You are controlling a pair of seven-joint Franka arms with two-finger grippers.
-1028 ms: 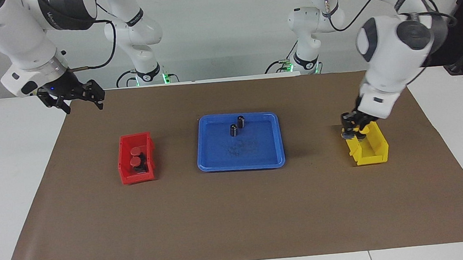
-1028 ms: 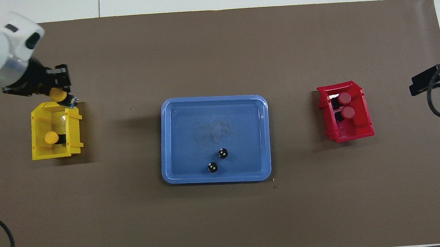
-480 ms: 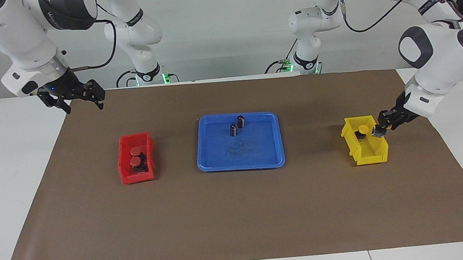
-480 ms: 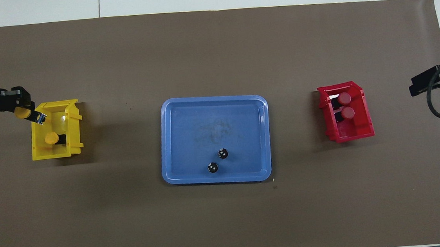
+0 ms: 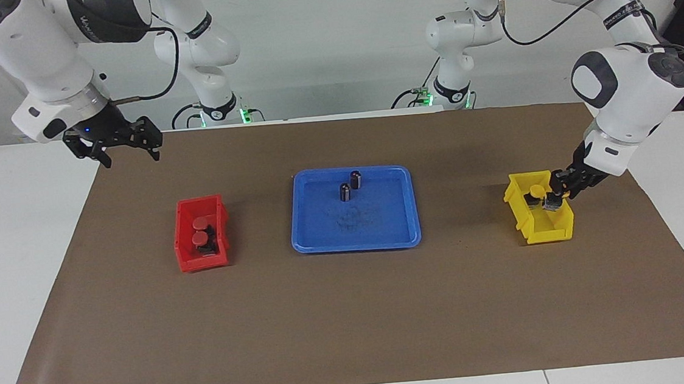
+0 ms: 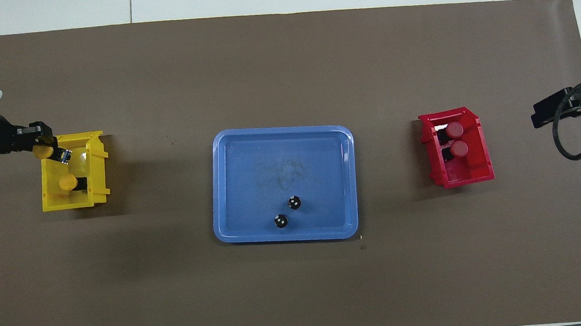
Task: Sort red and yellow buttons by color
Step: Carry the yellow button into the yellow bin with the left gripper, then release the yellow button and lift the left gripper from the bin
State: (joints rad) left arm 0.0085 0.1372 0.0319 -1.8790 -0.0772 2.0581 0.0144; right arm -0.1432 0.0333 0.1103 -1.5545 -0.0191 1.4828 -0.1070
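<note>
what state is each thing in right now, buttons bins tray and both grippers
left gripper: shut on a yellow button, over the yellow bin
other yellow button: lying in the yellow bin
red buttons: both in the red bin
blue tray: holds two upright dark cylinders
right gripper: open, empty, waiting

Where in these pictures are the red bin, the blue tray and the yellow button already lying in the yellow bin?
red bin (image 5: 183, 253): facing view, outer wall.
blue tray (image 6: 217, 189): overhead view, rim.
yellow button (image 6: 67, 182): overhead view, round cap.

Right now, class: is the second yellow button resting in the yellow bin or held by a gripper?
Held. The left gripper, shut on the yellow button, hangs over the yellow bin's rim.
</note>
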